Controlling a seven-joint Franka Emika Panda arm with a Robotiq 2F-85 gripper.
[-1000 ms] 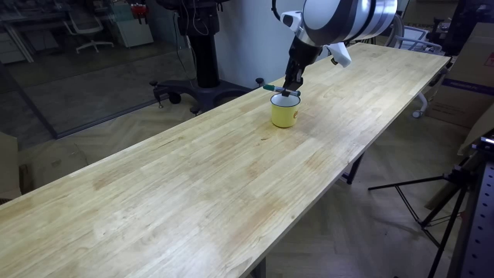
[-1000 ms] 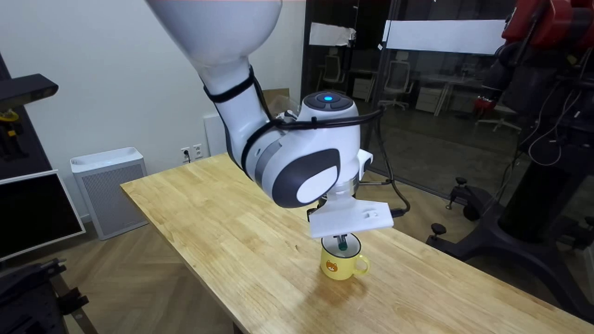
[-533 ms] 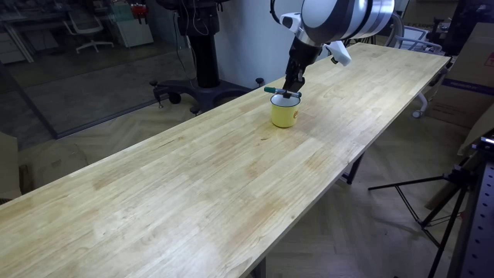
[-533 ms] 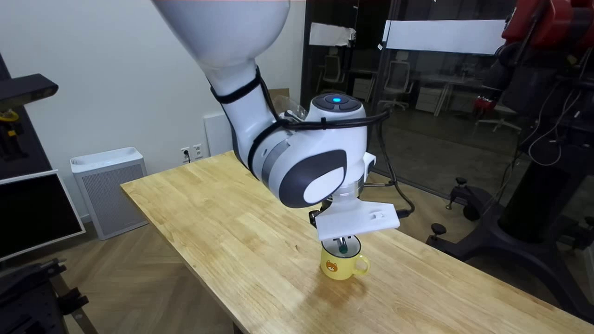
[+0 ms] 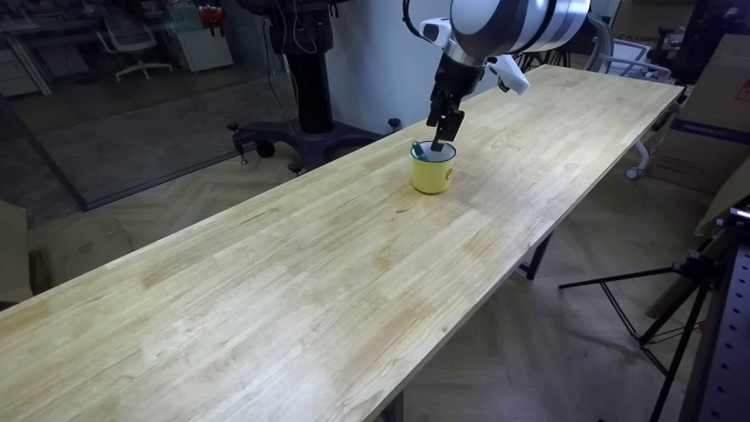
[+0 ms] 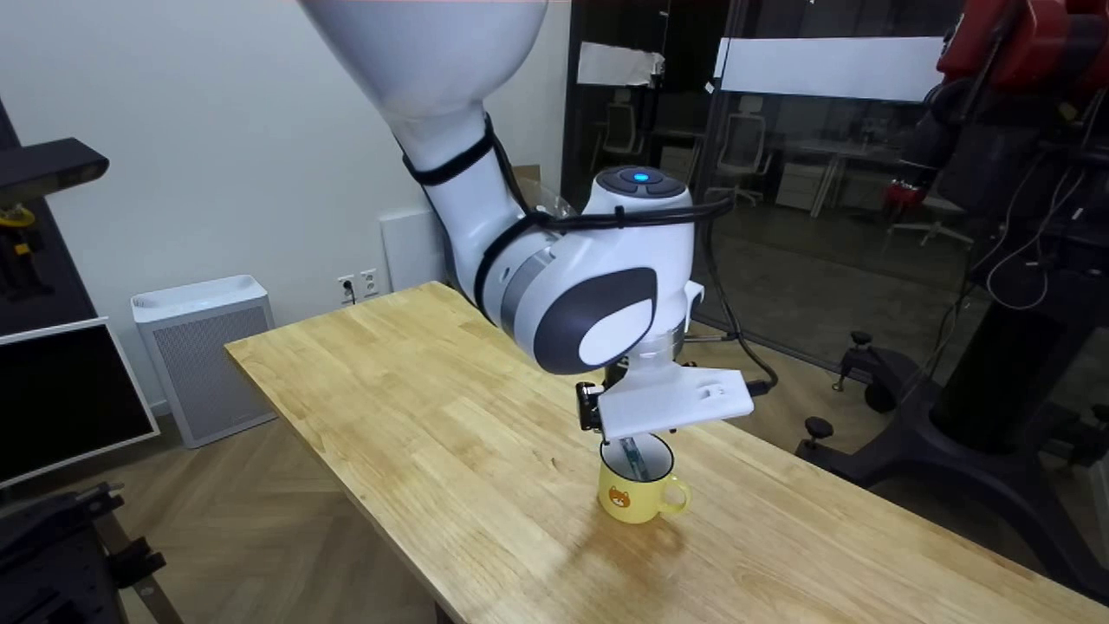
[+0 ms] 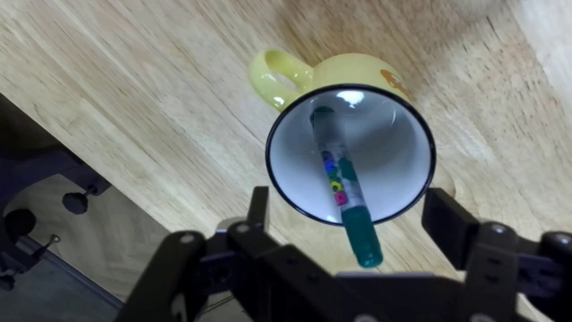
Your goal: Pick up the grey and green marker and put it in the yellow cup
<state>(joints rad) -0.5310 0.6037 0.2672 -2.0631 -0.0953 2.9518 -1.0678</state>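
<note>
Tool (image 7: pixel 349 210), spread wide, points down at yellow cup (image 7: pixel 353 71).

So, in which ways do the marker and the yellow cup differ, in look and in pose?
The marker is a thin stick; the yellow cup is a wider, round mug. The marker is grey and green; the cup is yellow outside, whitish inside. The marker leans inside the cup, one end sticking out; the cup stands upright. Both carry coloured prints.
</note>
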